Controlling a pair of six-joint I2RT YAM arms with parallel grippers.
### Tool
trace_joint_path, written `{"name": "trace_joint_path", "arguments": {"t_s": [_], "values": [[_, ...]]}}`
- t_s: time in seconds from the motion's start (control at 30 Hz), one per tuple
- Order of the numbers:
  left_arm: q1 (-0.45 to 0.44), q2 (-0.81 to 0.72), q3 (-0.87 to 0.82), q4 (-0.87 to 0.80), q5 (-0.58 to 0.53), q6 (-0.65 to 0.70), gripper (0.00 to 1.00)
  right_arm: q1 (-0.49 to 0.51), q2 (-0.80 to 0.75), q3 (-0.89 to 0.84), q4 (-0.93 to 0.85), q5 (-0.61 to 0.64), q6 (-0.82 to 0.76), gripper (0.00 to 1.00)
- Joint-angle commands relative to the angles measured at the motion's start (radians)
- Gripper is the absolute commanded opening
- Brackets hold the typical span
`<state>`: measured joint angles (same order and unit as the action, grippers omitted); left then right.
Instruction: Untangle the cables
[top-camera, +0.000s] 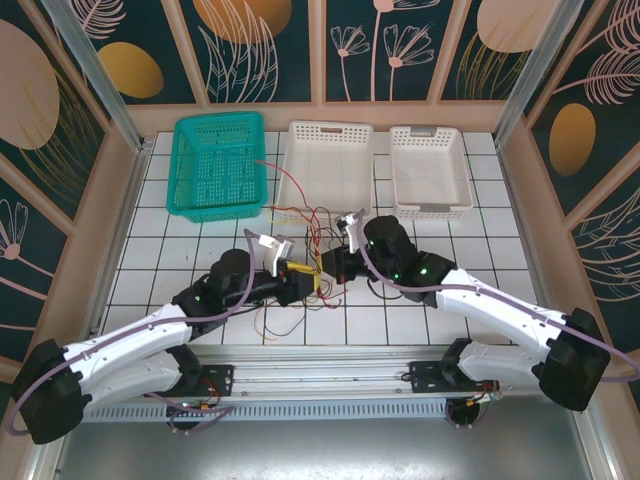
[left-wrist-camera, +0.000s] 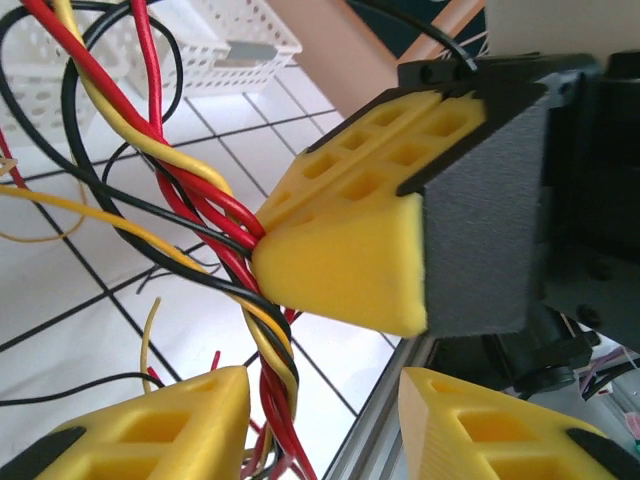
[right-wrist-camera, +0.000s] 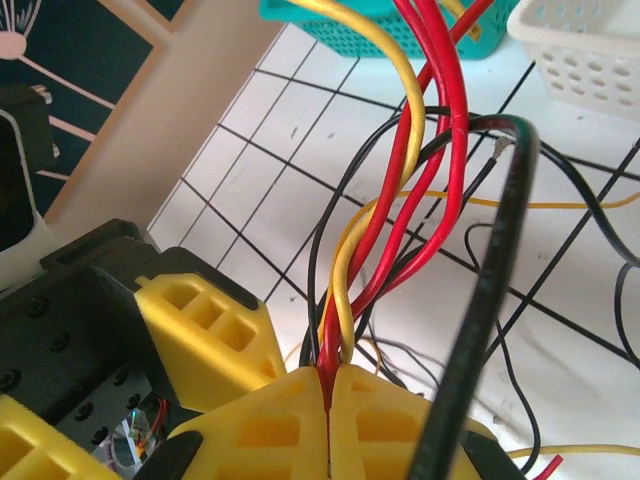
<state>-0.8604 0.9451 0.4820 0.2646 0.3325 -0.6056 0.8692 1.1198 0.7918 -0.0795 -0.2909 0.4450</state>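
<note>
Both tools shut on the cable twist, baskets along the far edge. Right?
Not quite. The left tool is open: the left wrist view shows its fingers apart, with the cables passing between them ungripped. The right tool is shut on the cables, and the baskets do sit along the far edge.

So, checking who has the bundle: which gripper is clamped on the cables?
The right gripper: its yellow fingers are pressed together on the twisted cables. The left gripper has its fingers standing apart, gripping nothing.
</note>
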Motion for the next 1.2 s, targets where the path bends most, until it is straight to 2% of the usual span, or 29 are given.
{"name": "trace_joint_path", "arguments": {"t_s": [0.0,0.5,0.63,0.7,0.73,0.87,0.97,1.17], "values": [[-0.005,-0.02,-0.008,-0.008,0.002,0.019,0.44,-0.01,-0.032,-0.002,0.0,0.013,-0.017,0.0],[-0.005,0.035,-0.009,0.054,0.035,0.0,0.34,-0.01,-0.056,-0.001,0.079,-0.106,0.043,0.0],[-0.005,0.048,-0.011,0.075,0.042,-0.005,0.19,-0.012,-0.064,0.002,0.076,-0.11,0.047,0.0],[-0.006,0.045,-0.014,0.076,0.04,-0.004,0.03,-0.01,-0.067,0.007,0.058,-0.087,0.042,0.0],[-0.006,0.039,-0.016,0.074,0.035,-0.003,0.0,-0.013,-0.069,0.008,0.045,-0.069,0.038,0.0],[-0.006,-0.007,-0.024,0.045,0.027,0.009,0.0,-0.038,-0.082,0.006,-0.018,0.018,0.037,0.0],[-0.006,-0.053,-0.033,0.012,0.017,0.02,0.0,-0.094,-0.103,-0.011,-0.06,0.046,0.042,0.0],[-0.006,-0.13,-0.055,-0.047,-0.017,0.017,0.0,-0.248,-0.194,-0.039,-0.109,0.012,0.039,0.0]]}}
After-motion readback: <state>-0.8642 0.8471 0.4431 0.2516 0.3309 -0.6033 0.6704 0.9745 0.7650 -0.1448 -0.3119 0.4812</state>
